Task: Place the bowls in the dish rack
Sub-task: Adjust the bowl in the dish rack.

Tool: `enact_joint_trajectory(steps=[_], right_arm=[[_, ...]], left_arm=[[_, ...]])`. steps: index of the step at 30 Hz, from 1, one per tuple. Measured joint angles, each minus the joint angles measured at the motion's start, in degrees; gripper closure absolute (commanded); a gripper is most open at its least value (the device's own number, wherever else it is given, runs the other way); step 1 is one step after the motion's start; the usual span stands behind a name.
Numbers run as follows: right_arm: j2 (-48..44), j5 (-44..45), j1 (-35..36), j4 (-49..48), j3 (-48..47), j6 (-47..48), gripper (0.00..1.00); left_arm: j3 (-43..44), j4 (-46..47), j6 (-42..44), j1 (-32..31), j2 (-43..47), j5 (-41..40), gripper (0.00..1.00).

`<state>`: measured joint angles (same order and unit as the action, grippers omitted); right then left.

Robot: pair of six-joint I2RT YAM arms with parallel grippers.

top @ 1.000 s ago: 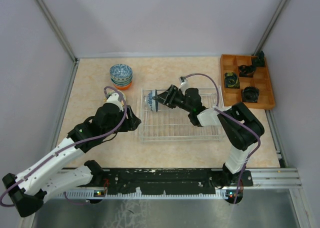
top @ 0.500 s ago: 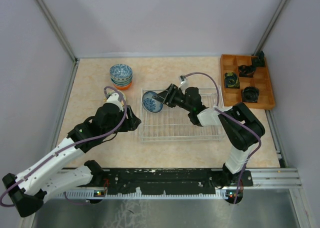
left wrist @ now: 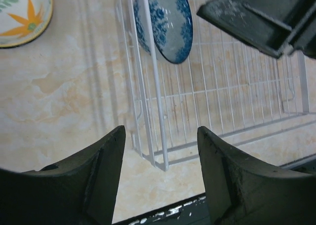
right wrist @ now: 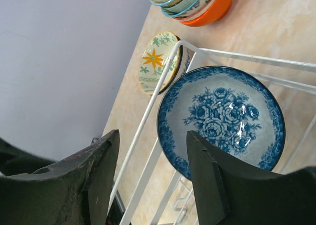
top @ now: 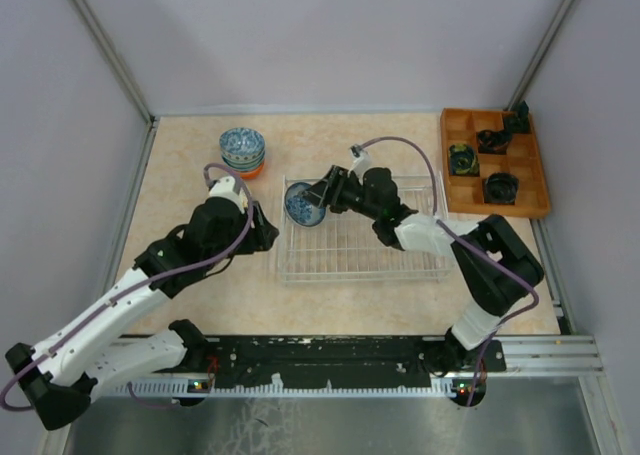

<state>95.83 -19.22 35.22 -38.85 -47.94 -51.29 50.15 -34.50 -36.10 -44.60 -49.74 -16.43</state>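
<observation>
A blue floral bowl [top: 303, 203] [left wrist: 168, 22] [right wrist: 222, 118] leans on its edge inside the left end of the pale wire dish rack [top: 370, 247] [left wrist: 153, 106] [right wrist: 148, 118]. My right gripper [top: 322, 191] [right wrist: 153, 141] is open just right of this bowl, its fingers apart from the rim. A bowl with an orange flower [left wrist: 22, 12] [right wrist: 157, 67] rests just outside the rack's left side. A stack of bowls [top: 242, 150] [right wrist: 197, 0], orange at the bottom, stands at the far left. My left gripper [top: 264, 231] [left wrist: 160, 136] hangs open and empty just left of the rack's left side.
An orange wooden compartment tray [top: 540, 175] with black items sits at the far right. Grey walls close in the left, the back and the right. A black rail [top: 330, 360] runs along the near edge.
The blue floral bowl has tipped from standing on edge to leaning with its inside showing. My right gripper has drawn slightly away from it. My left arm has shifted a little farther.
</observation>
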Motion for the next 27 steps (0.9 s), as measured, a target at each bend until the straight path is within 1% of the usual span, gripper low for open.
enact_joint_trajectory(steps=[3,4,6,11,14,16,19,23,27], right_arm=[[-4.1,1.3,0.8,4.9,-0.2,2.4,0.43],[-5.4,1.6,0.9,6.4,-0.2,3.1,0.42],[-8.6,2.5,0.9,10.2,-0.2,4.9,0.42],[-15.6,4.2,0.9,19.7,-1.4,9.6,0.41],[-18.1,4.5,0.5,25.2,-4.0,12.3,0.40],[-19.3,4.5,0.2,28.5,-6.0,14.2,0.40],[-20.1,4.5,0.1,32.6,-8.3,16.6,0.40],[-20.1,4.2,0.0,38.4,-11.9,20.1,0.40],[-20.1,3.3,-0.6,40.7,-13.1,22.5,0.39]], left_arm=[[2.7,0.0,1.0,2.8,-3.0,-0.6,0.33],[3.6,0.1,1.6,4.7,-4.4,-0.3,0.33],[4.8,0.7,2.8,9.1,-7.0,0.5,0.33],[7.6,2.7,6.0,22.8,-14.6,5.6,0.34],[12.1,4.3,7.2,29.7,-21.1,10.4,0.34],[15.8,5.8,7.3,32.8,-25.6,13.0,0.34],[21.6,8.2,6.6,35.4,-31.5,15.6,0.34],[28.3,11.1,4.9,35.8,-39.2,18.3,0.36],[32.2,12.2,3.8,36.0,-45.7,18.9,0.38]])
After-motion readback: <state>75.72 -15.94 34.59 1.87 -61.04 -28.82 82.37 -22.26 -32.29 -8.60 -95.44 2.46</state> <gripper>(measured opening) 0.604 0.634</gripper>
